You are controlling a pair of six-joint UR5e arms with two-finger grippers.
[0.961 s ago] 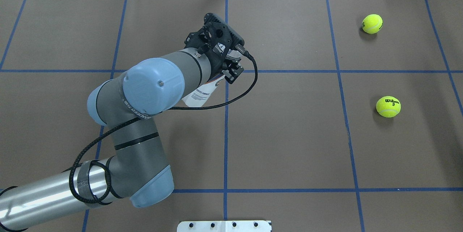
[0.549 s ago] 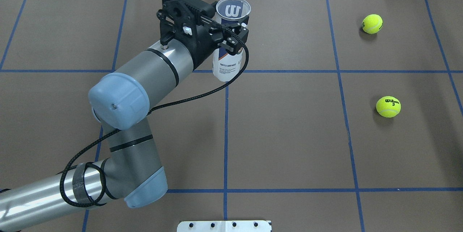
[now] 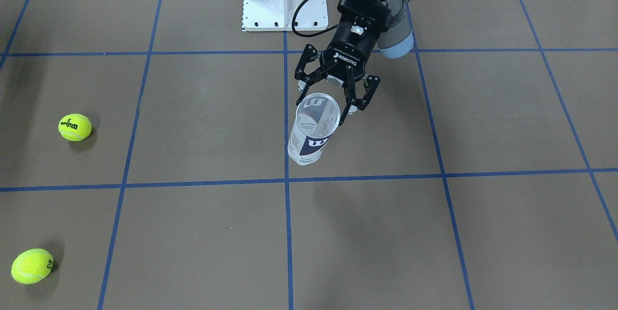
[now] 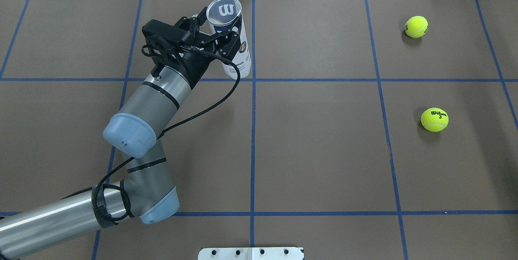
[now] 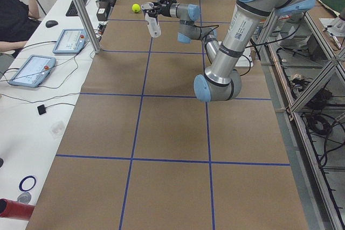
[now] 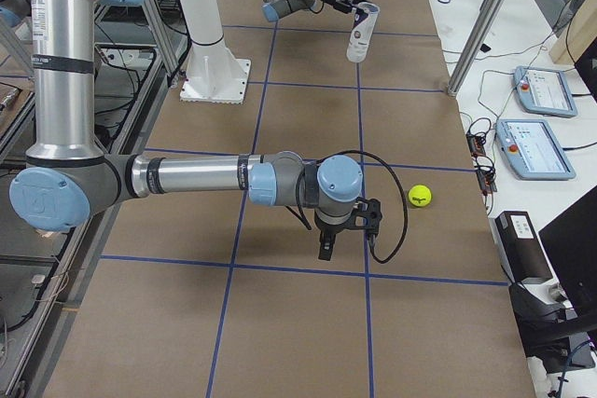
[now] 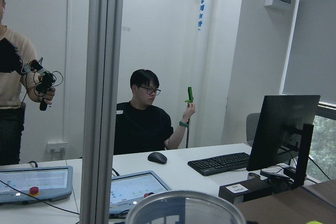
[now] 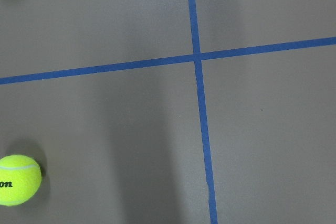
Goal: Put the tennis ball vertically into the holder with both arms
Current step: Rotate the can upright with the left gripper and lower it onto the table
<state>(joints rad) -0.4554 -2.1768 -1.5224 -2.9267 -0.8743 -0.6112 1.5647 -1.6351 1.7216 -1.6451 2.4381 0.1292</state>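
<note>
1. Table (image 4: pixel 323 150): brown sheet, blue tape grid.

2. Left arm (image 4: pixel 158 94): enters from the near left corner and reaches to the far middle of the table. A black cable loops along it to the wrist.

3. Left gripper (image 4: pixel 216 33): black, lying roughly level, pointing right. Its fingers (image 3: pixel 359 100) are clamped on the holder's upper part, one on each side, just below the rim.

4. Holder (image 4: pixel 238 59): clear can with a navy and white label and a white "W". It is in the left gripper at the far middle of the table, just left of the centre tape line. The open mouth faces up and the can is close to upright, slightly tilted. Its base is clear of the table. The left wrist view shows only its rim at the bottom edge, with two people at a desk beyond.

5. Base plate (image 4: pixel 251 253): white, bolted, at the near edge, centre.

6. Far ball (image 4: pixel 416 26): yellow-green, on the table at the far right, well apart from the holder.

7. Near ball (image 4: pixel 434 119): yellow-green, printed "Wilson 3", on the table at the right, nearer than item 6.

8. Right gripper (image 6: pixel 347 238): seen only from the right end, pointing down over the table at the right. Its fingers are spread.
</note>
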